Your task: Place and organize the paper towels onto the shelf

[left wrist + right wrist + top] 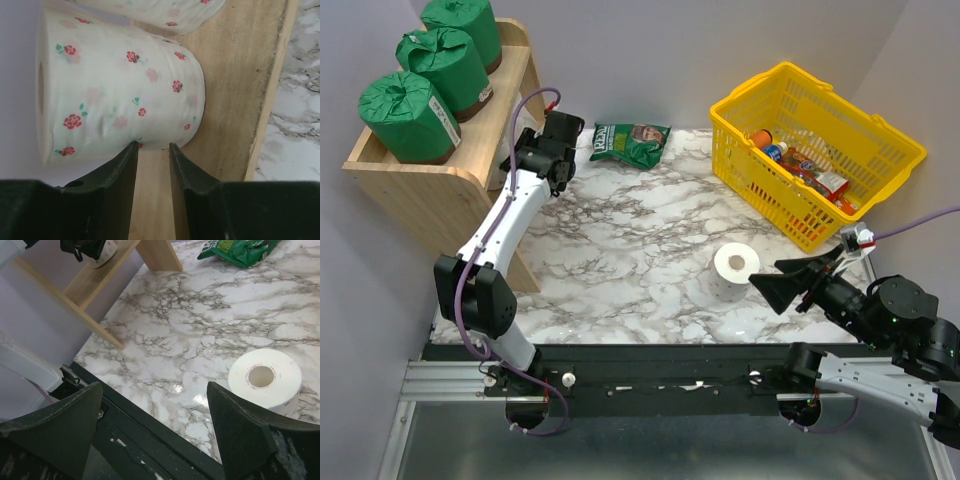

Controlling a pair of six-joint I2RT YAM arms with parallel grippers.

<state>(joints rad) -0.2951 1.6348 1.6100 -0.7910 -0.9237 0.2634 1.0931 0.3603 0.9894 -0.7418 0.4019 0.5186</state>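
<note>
On the shelf (235, 75), my left gripper (152, 145) rests parted, empty, in front of a stowed roll (120, 85); my right gripper (155, 390) gapes to take the two-o'clock loose roll (265, 377).

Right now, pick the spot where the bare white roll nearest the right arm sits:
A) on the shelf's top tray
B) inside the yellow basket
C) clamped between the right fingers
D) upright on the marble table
D: the white roll stands on end, core hole up, on the marble table, in front of the spread right fingers and not between them.
</note>
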